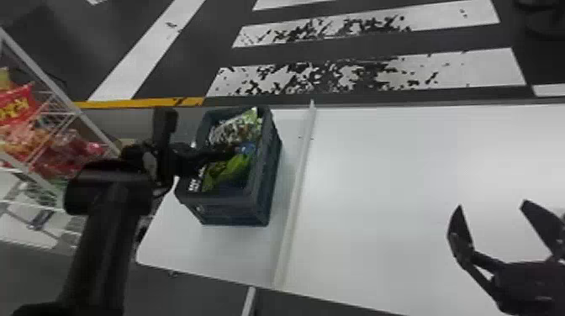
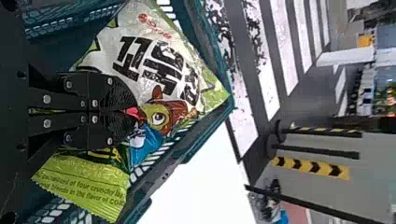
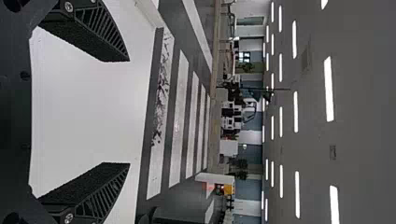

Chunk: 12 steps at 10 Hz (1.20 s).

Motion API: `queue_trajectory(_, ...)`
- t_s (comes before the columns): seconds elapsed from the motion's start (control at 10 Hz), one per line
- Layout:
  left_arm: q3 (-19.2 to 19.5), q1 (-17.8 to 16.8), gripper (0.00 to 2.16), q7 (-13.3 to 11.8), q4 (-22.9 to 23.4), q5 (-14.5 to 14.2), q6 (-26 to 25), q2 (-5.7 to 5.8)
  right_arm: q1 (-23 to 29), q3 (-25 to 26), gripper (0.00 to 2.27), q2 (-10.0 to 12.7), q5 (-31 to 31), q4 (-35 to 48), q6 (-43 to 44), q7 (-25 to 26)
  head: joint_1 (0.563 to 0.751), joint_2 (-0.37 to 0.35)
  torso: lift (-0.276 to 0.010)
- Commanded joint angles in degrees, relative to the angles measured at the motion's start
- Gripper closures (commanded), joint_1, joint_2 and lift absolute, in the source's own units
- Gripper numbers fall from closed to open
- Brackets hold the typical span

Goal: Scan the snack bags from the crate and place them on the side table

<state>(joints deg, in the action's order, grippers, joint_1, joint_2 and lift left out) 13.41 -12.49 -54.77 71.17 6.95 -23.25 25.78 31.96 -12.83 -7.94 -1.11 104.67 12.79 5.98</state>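
Two fingers of the right gripper (image 1: 492,204) are held wide apart at lower right in the head view, above the bare white worktop (image 1: 399,168), presumably so that the crate is left free for the other arm. Left of centre, the left gripper (image 2: 133,111) is lowered into the crate (image 1: 235,210) with its fingers pressed together; whether any film is pinched cannot be told. Only one snack bag is contained there: its green part is set nearer, its white part farther, probably slanted by the narrow fit. A lift is likely to be hindered by the tall walls, and a sideways carry by the raised strip (image 1: 300,168). At the left edge, red packets (image 1: 17,105) are borne by a wire rack (image 1: 63,96); beyond, the striped floor (image 1: 454,67) is seen.
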Motion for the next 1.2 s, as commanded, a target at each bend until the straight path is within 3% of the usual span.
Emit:
queue_trajectory(0.0,2.8,0.1,2.13,-1.4,0.6,-5.7,-2.2,0.94,-0.5,0.0,0.08,-0.1,0.1,-0.2,-0.8,0.0,0.695,0.319,-0.05)
queue_trajectory(0.4,7.0,0.2,2.13,-3.9,2.9,-20.0,-9.9,1.29,-1.2,0.0,0.08,0.0,0.1,-0.3,-1.0,0.1,0.695,0.325,-0.05)
queue_trajectory(0.6,8.0,2.4,2.13,-4.1,8.5,-25.1,-15.4,0.15,-1.2,0.0,0.09,0.0,0.1,-0.3,-1.0,0.1,0.695,0.314,-0.05)
queue_trajectory(0.9,7.4,6.7,2.13,-1.5,22.2,-27.3,-23.6,-5.56,-1.3,0.0,0.09,0.0,0.1,-0.1,-0.8,0.2,0.695,0.27,-0.05)
queue_trajectory(1.0,6.1,7.7,2.13,0.0,25.7,-27.3,-24.9,-8.46,-1.1,0.0,0.09,0.1,0.1,0.1,-0.8,0.3,0.695,0.242,-0.05)
queue_trajectory(1.1,3.6,8.2,2.13,1.3,27.5,-27.3,-25.2,-9.52,-0.9,0.0,0.09,0.1,0.1,0.3,-0.6,0.3,0.695,0.204,-0.05)
